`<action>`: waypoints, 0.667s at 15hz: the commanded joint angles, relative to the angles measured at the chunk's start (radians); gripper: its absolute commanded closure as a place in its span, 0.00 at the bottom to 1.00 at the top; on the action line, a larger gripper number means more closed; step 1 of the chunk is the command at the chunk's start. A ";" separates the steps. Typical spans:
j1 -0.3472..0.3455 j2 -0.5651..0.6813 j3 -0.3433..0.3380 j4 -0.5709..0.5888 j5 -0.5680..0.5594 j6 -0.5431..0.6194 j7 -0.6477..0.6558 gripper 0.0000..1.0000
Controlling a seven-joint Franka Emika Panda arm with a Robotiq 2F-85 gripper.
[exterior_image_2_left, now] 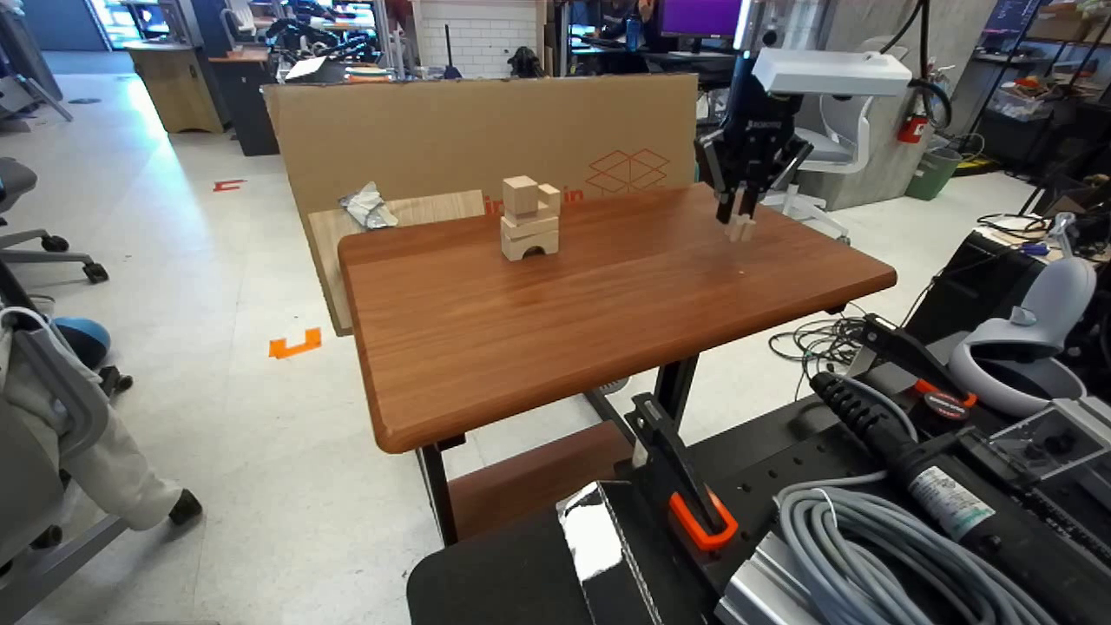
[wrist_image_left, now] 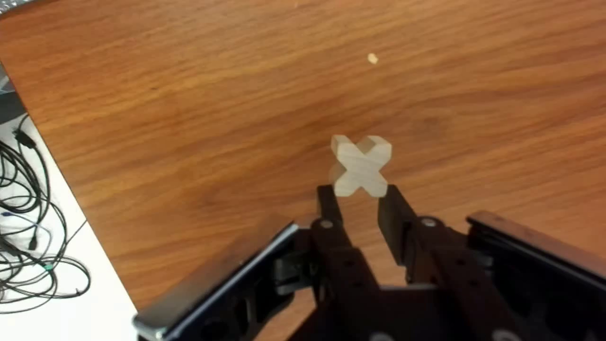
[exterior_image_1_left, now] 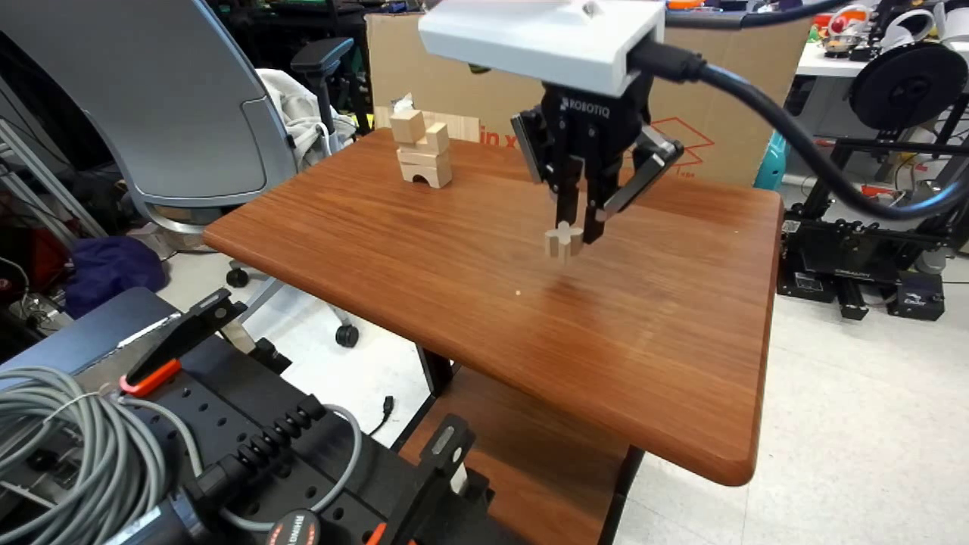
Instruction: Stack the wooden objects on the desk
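Several pale wooden blocks form a stack [exterior_image_1_left: 425, 163] near the far edge of the desk [exterior_image_1_left: 424, 250]; it also shows in an exterior view [exterior_image_2_left: 531, 227]. An arch is at the bottom, a flat piece above it, then a cube and a smaller block side by side on top. My gripper [exterior_image_1_left: 581, 228] points down, away from the stack, its fingers closed on a pale X-shaped wooden block [exterior_image_1_left: 564, 244]. In the wrist view, the fingertips [wrist_image_left: 358, 193] touch two arms of the X-shaped block [wrist_image_left: 362, 166]. It looks slightly above the desk.
A large cardboard box [exterior_image_2_left: 486, 130] stands behind the desk. A grey chair [exterior_image_1_left: 174, 113] is beside it. A tiny pale chip [wrist_image_left: 373, 58] lies on the desk. A black equipment surface with clamps [exterior_image_2_left: 694, 495] and coiled cable stands near the desk's front.
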 commanded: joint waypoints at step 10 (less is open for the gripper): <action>0.076 -0.290 0.162 -0.017 0.193 -0.072 0.044 0.93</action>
